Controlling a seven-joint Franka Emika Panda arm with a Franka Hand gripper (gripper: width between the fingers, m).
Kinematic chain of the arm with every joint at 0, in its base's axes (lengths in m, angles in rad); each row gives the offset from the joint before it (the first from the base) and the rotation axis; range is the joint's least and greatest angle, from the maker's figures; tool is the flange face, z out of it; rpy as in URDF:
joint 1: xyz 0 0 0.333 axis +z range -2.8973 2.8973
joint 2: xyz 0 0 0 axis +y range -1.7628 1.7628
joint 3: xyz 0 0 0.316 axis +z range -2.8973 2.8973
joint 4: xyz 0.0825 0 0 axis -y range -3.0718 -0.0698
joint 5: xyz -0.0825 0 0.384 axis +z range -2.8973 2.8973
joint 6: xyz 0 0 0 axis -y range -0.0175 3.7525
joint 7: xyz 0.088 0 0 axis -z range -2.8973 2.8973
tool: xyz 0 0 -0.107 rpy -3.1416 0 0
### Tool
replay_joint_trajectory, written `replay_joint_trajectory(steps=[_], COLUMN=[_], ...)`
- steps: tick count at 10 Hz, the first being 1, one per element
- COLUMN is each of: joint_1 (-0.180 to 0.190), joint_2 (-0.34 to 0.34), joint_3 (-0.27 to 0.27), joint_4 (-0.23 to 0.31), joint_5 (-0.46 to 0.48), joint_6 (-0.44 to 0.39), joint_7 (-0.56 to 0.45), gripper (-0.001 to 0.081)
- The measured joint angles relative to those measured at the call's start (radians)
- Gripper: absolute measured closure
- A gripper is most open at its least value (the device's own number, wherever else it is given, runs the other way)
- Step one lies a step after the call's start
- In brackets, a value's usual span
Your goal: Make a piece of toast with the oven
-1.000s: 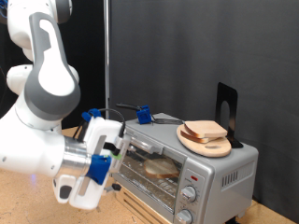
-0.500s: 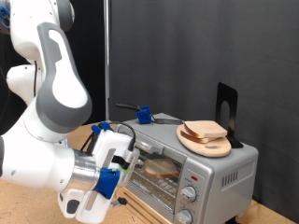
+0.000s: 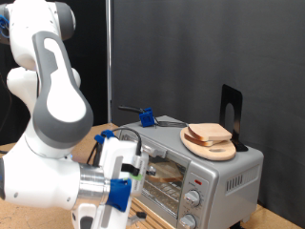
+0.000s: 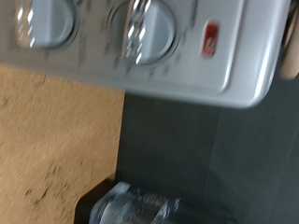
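Observation:
The silver oven (image 3: 227, 170) stands on the wooden table at the exterior view's right, its glass door shut. A pale tan piece of toast (image 3: 165, 173) shows dimly through the glass on the rack. My gripper (image 3: 122, 187), with blue fittings, hangs low in front of the door's left part and hides it; its fingers do not show clearly. The wrist view is blurred and looks close at the oven's control panel (image 4: 187, 70), with two round knobs (image 4: 145, 28) and a red light (image 4: 211, 39).
A wooden board with a pair of stacked bread slices (image 3: 209, 136) lies on the oven's top, beside a black stand (image 3: 230, 113). A blue-tipped tool (image 3: 147, 117) lies behind. The wooden table (image 4: 56, 140) runs under the oven. A black curtain backs the scene.
My arm has swung down and towards the exterior view's right, so the gripper now sits lower and closer across the oven's front.

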Motion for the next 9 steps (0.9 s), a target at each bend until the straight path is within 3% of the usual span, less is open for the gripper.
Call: replay_joint_trajectory(steps=[2,3,5,9], joint_1=[0.008,0.008,0.0,0.01], joint_2=[0.07,0.07,0.08,0.18], joint_3=[0.006,0.006,0.008,0.008], joint_4=[0.081,0.08,0.089,0.192], joint_5=[0.041,0.034,0.035,-0.004], joint_6=[0.046,0.042,-0.048,-0.077], joint_7=[0.018,0.018,0.004,0.015], gripper=[-0.0002,-0.0002,-0.0002,-0.0002])
